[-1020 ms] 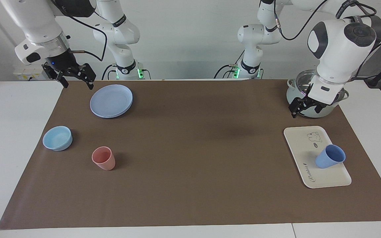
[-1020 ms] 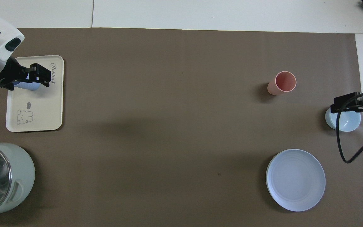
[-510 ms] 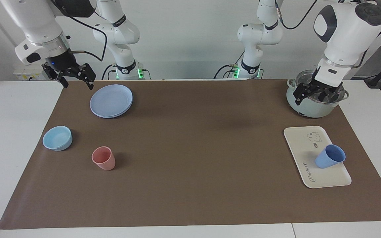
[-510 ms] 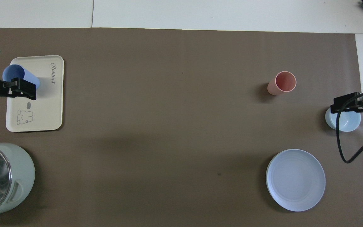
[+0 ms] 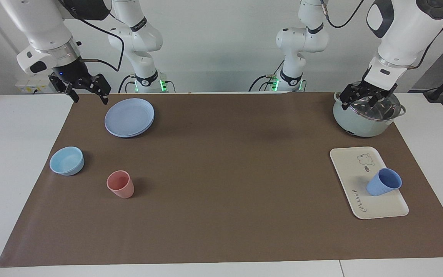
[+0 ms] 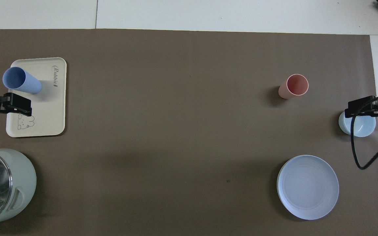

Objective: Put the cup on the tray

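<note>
Cup (image 5: 383, 182) upright on tray (image 5: 350, 173), at the left arm's end of the worktop, free of any grip: placement judged complete. Left end effector (image 5: 367, 97) open and empty above the tray; right end effector (image 5: 87, 89) open, idle beside the plate (image 5: 129, 117).

- On the tray (image 6: 56, 108) you can read one cursive word, "Rabbit", running along the end that lies farther from the robots. In the facing view the same word sits at the tray's (image 5: 344, 169) end nearest the camera, too slanted there to read surely.
- Beside the little cartoon animal drawn on the tray you will see a small dark speech bubble with marks inside; they are too small for you to read.
- Each arm carries a dark band with pale lettering near its joints, but you cannot make out the letters.
- Nothing else shows any legible text or numbers.
</note>
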Tool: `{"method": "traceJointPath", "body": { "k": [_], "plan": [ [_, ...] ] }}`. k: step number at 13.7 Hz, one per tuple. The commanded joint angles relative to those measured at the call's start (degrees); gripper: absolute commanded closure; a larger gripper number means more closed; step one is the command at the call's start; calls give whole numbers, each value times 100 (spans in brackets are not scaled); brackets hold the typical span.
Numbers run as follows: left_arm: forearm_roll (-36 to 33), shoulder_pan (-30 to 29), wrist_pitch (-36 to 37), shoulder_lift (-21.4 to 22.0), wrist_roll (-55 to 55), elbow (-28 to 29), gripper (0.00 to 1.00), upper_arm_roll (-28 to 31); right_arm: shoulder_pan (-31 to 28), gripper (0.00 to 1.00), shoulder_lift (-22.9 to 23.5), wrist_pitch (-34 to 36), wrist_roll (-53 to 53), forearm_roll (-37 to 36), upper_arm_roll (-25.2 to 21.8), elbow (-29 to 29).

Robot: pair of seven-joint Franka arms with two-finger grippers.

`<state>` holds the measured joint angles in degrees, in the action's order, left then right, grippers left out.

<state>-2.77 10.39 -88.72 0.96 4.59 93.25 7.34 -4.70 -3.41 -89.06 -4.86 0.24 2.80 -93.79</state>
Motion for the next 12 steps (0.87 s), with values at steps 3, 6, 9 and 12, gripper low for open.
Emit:
{"method": "traceJointPath", "body": {
  "k": [3, 6, 9, 12],
  "plan": [
    [365, 86, -14, 159, -63, 159, 0, 93, -49, 0, -54, -32, -85, -94, 36, -52],
    [374, 95, -14, 150, -64, 123, 0, 84, -49, 0, -54, -50, -103, -94, 36, -52],
    [365, 129, -162, 124, -98, 106, 0, 84, -58, 0, -54, -32, -94, -94, 27, -52],
    [365, 95, -313, 115, -98, 114, 0, 84, -58, 0, -54, -207, -103, -68, 27, -96]
  ]
}}
